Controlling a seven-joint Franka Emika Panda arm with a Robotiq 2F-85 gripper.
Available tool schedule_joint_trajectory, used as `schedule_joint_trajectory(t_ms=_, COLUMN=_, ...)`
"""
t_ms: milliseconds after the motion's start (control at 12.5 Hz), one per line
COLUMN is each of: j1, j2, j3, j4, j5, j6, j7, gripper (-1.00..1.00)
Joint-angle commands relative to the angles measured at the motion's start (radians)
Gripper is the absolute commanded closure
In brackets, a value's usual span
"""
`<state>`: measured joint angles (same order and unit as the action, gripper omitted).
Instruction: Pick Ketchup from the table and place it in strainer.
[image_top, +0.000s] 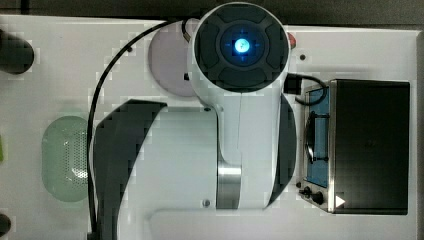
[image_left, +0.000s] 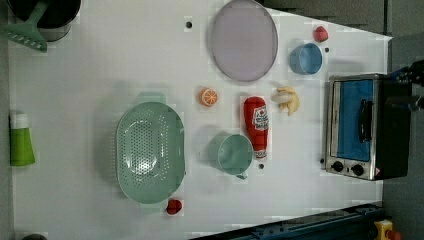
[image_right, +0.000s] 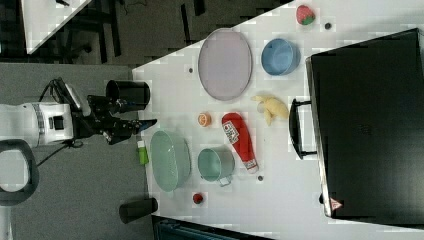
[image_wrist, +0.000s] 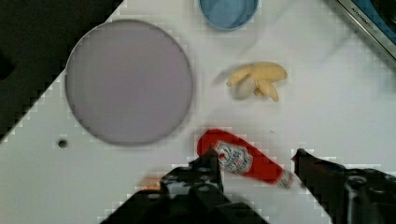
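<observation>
One slim red plastic Ketchup bottle (image_left: 256, 126) with a white label, flat on its side on the white desk (image_left: 100, 90), untouched. Long axis up-and-down in the left view, broad base toward the left view's top, narrow white-capped neck toward the left view's bottom; in the right view (image_right: 240, 139) tilted, cap toward the right view's lower right. Just beside it, on the left view's left, a round teal-green mug (image_left: 234, 154) standing upright, between bottle and basket. Near the base, a small orange slice (image_left: 209, 96) on the left view's left and a pale yellow peeled banana (image_left: 287, 99) on the left view's right. Farther toward the left view's top, a flat round lilac plate (image_left: 243, 40), a small blue bowl (image_left: 305, 58) and a red strawberry (image_left: 320, 33). On the left view's right, a steel toaster oven with a black handle (image_left: 356, 125), apart from the bottle.

Well apart, on the left view's left past the mug: large pale mint-green oval strainer (image_left: 149, 151) with perforated base, nothing inside, long axis parallel to the bottle's. Small round red blob (image_left: 173, 206) just beside its lower end; green bottle with white cap (image_left: 20, 140) at the desk's far left edge.

Black two-fingered hand (image_wrist: 256, 170) above the bottle in the wrist view, fingers spread wide, gripping nothing, one finger to either side of the bottle.
</observation>
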<state>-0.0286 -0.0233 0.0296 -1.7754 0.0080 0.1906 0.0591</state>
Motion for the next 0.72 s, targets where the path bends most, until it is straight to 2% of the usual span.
schedule_joint_trajectory(t_ms=80, j1=-0.102, j2=-0.214, j3=0.052, j4=-0.125, j5=0.018, j6=-0.133, j7=-0.071, gripper=-0.59)
schedule_joint_trajectory(t_ms=240, j1=-0.102, j2=-0.211, j3=0.053, j4=-0.143, j5=0.019, j6=-0.132, j7=-0.071, gripper=-0.99)
schedule_joint_trajectory(t_ms=480, j1=-0.097, j2=-0.178, j3=0.070, j4=-0.191, j5=0.020, j6=-0.098, j7=-0.155, gripper=-1.00)
schedule_joint_trajectory(t_ms=720, j1=-0.095, j2=-0.112, j3=0.099, j4=-0.249, j5=0.020, j6=0.014, j7=-0.380, gripper=-1.00)
